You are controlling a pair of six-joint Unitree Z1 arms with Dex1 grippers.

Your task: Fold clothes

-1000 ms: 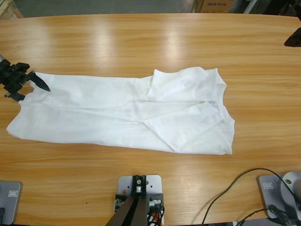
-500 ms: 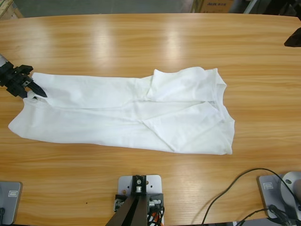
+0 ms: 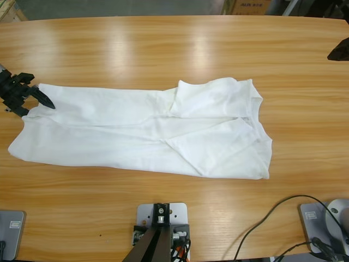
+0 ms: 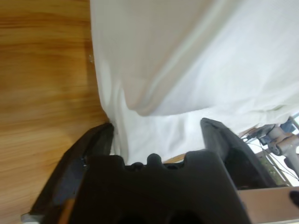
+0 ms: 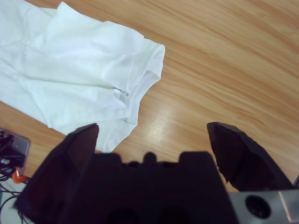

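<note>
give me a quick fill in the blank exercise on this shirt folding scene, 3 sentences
1. The T-shirt lying on the table is ____ in colour.
2. The left gripper is at the shirt's hem end with its jaws ____.
3. The right gripper hangs open above bare ____, holding nothing.

Missing words: white; open; table

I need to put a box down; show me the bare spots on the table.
Bare wooden table behind the white short-sleeved T-shirt and right of it, plus a strip in front. Crowded at the shirt's left end, where the left gripper stands open.
</note>
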